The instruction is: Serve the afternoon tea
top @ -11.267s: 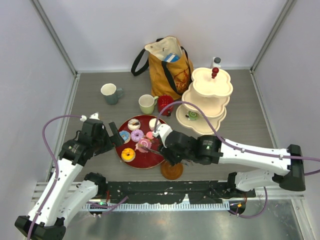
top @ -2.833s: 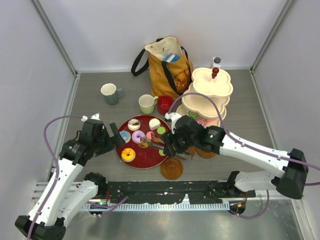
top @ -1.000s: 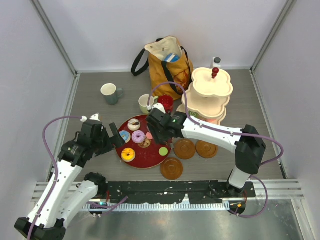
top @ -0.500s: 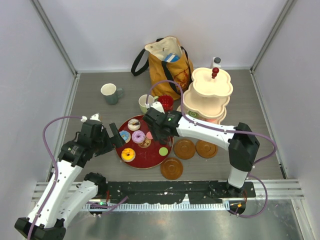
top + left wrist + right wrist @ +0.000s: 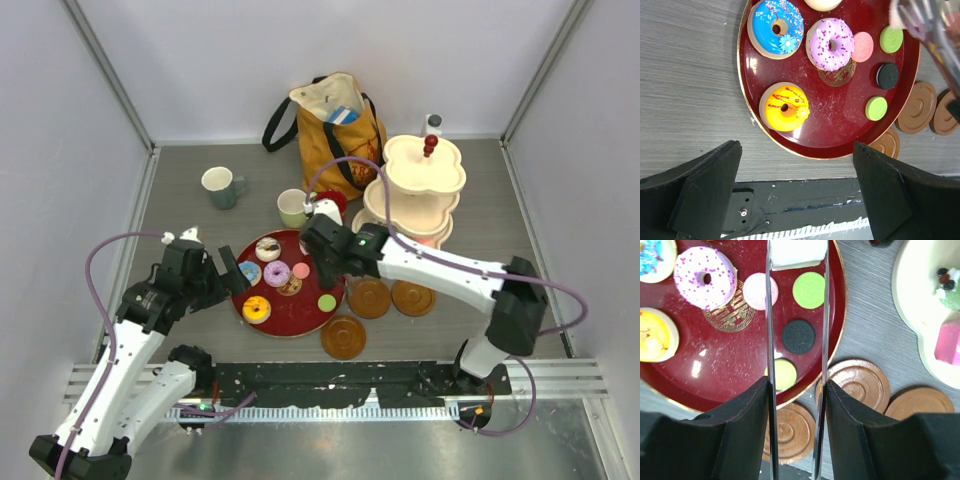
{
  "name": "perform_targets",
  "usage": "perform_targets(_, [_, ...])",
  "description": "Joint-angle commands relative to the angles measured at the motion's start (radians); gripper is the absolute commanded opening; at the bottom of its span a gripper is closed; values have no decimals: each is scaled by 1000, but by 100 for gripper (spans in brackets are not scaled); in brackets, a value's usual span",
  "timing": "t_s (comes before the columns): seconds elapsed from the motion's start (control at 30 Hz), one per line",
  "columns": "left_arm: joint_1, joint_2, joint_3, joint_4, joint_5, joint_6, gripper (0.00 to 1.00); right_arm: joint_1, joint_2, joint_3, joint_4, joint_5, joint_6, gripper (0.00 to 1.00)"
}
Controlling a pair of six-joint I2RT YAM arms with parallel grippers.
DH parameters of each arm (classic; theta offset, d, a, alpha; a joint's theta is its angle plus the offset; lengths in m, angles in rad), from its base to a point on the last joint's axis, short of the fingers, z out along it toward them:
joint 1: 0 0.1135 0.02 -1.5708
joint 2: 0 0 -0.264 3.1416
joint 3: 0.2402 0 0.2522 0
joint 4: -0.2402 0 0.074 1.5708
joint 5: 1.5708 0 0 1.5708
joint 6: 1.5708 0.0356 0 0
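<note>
My right gripper is shut on a pair of metal tongs, whose blades pinch a white cake piece at the far rim of the red tray. On the tray lie a purple donut, a yellow donut, pink, green and black macarons. My left gripper hangs open over the tray's left edge, holding nothing. Three brown saucers lie right of the tray. The cream stand carries a pink cake on its lowest tier.
A grey-green mug, a pale green mug and a red mug stand behind the tray. The mustard tote bag leans at the back. Grey walls close in the table on the left, right and rear.
The right gripper has kept hold of the tongs at the white cake piece and shifted slightly right over the tray's far side. The left arm has not moved.
</note>
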Motion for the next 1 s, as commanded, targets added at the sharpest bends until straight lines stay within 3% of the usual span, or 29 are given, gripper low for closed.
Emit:
perform_targets(0.0, [6,-5,0,37,13,14,100,6,-229,-81,52,-2,28,45])
perform_targets(0.37, [6,-7,0,39,16,17,100,-32,-655,-458,-82,37,208,45])
perform_targets(0.6, [6,-8,-1,45,16,21,100,-204,-864,-557,-166,54,268,44])
perform_targets(0.97, [6,-11,0,45,48,28,100,-488,-889,-577,-208,103,203,44])
